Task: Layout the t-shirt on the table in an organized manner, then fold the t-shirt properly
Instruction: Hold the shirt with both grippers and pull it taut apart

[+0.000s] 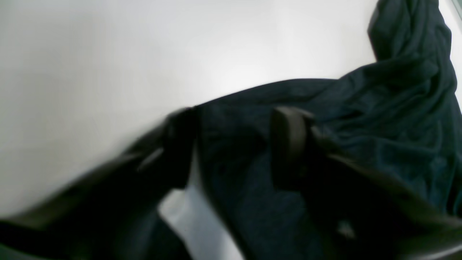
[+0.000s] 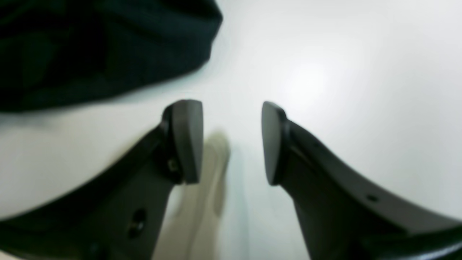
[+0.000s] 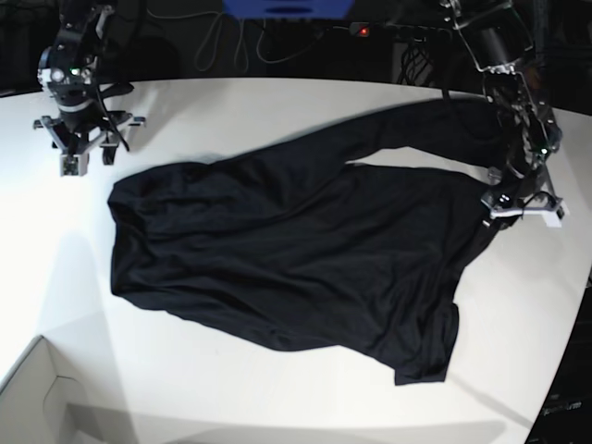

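Observation:
The black t-shirt (image 3: 296, 250) lies spread and wrinkly across the white table (image 3: 277, 111), with one sleeve reaching toward the back right. My left gripper (image 3: 518, 199) sits at the shirt's right edge. In the left wrist view its fingers (image 1: 288, 144) stand apart, and blurred dark t-shirt fabric (image 1: 379, 108) fills the gap of the left gripper (image 1: 234, 144) over the table (image 1: 108, 54). My right gripper (image 3: 83, 153) hovers at the far left, off the cloth. The right gripper (image 2: 232, 142) is open over bare table (image 2: 343, 72), with the t-shirt (image 2: 90, 47) up to its left.
A white box corner (image 3: 37, 398) sits at the front left. The table's curved edge (image 3: 573, 305) runs close to the left arm on the right. Cables and a blue object (image 3: 287, 7) lie behind the table's far edge.

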`<state>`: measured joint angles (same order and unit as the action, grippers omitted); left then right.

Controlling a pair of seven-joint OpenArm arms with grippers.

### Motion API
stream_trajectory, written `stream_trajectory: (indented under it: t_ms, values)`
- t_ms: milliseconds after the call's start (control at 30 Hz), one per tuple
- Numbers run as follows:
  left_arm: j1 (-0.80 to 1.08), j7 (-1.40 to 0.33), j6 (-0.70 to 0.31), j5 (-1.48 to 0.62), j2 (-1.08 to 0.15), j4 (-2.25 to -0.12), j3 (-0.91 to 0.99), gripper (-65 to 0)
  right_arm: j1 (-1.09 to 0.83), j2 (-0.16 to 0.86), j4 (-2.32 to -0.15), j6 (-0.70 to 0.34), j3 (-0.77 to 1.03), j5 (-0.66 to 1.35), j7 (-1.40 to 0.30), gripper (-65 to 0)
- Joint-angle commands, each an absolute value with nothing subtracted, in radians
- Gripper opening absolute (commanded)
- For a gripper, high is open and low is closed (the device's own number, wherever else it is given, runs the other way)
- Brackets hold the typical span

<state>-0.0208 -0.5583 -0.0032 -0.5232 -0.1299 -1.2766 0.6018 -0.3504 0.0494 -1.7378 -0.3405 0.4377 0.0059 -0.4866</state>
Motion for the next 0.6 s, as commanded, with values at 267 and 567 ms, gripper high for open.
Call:
stream_trajectory:
  t_ms: [267, 567]
  values:
    - [-0.021, -0.553, -0.005, -0.533, -0.142, -1.297, 0.610, -64.7, -0.335, 0.022, -1.758, -0.596, 0.450, 0.013, -0.463, -38.1]
    - [-0.002, -0.553, -0.005, -0.535, -0.163, -1.297, 0.641, -64.9, -0.248, -0.007, -1.751, -0.596, 0.515, 0.013, -0.464, -22.7]
